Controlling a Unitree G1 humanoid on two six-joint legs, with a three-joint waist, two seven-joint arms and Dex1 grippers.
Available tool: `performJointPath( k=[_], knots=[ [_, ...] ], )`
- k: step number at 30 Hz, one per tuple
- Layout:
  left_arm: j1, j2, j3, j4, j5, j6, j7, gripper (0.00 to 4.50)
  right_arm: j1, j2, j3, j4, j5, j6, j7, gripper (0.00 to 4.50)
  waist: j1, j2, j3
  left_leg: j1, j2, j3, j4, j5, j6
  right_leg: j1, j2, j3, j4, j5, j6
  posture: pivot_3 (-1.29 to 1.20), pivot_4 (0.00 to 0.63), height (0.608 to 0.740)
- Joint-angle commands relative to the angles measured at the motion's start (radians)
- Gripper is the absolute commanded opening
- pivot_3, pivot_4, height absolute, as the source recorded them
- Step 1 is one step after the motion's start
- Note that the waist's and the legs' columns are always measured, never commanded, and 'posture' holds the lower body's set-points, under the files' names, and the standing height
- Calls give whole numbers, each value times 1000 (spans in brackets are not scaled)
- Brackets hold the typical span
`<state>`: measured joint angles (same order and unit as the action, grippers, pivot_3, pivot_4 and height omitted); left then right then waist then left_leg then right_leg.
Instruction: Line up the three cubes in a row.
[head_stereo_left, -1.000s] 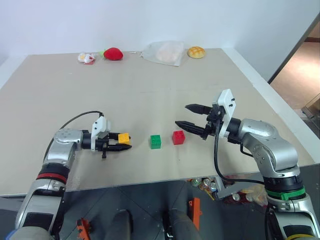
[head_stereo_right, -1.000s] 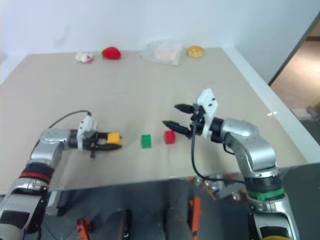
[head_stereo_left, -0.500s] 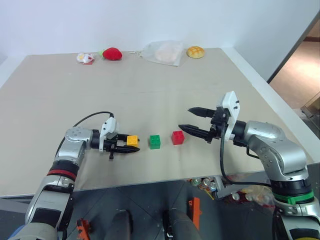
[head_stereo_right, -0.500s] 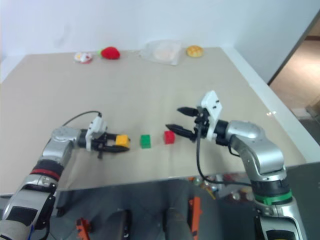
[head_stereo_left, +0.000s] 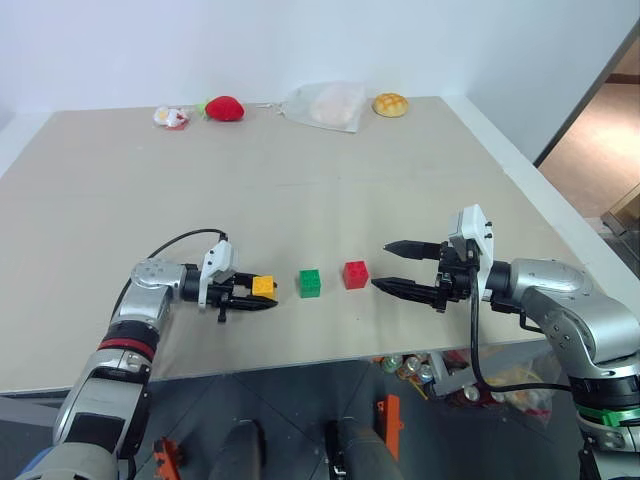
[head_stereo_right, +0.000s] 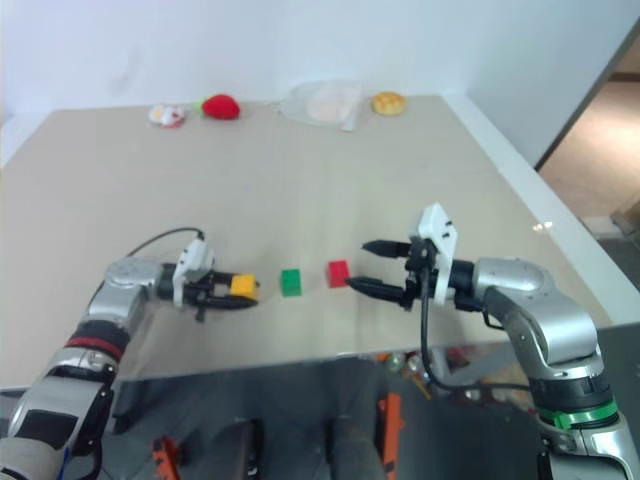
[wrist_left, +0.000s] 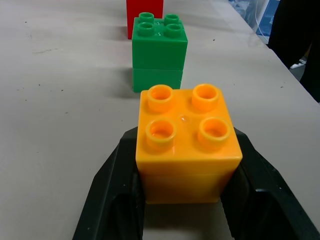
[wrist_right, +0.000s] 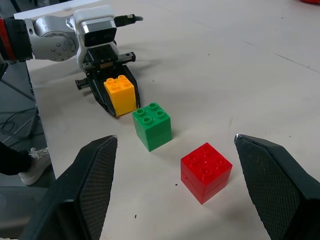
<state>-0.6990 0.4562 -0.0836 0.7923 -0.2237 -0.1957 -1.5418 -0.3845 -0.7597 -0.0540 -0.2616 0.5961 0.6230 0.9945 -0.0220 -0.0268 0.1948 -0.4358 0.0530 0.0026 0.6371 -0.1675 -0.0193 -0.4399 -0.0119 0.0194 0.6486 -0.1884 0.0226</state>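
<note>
The left pincer (head_stereo_left: 262, 298) is clamped on the yellow cube (head_stereo_left: 264, 286), the green cube (head_stereo_left: 310, 283) just beyond its tips and the red cube (head_stereo_left: 355, 274) farther along. The right pincer (head_stereo_left: 397, 268) hangs wide open and empty beside red. Best to set yellow down square on the worktop (head_stereo_left: 330, 190), matching the gap.
</note>
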Motion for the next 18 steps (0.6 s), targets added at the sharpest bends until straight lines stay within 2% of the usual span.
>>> performJointPath(
  k=[1,18],
  knots=[
    [-33,-4,4,32,15,-36,6,1360,-11,-5,-36,-35,10,-16,-7,3887,1,0,0,0,0,0,0,0,0,0,0,0,0,0,0,0,150,740],
    [-60,-8,17,89,26,-86,11,1360,-19,6,-23,-28,7,-21,-16,3887,1,0,0,-1,0,0,0,1,2,0,0,0,0,1,0,0,150,740]
  ],
)
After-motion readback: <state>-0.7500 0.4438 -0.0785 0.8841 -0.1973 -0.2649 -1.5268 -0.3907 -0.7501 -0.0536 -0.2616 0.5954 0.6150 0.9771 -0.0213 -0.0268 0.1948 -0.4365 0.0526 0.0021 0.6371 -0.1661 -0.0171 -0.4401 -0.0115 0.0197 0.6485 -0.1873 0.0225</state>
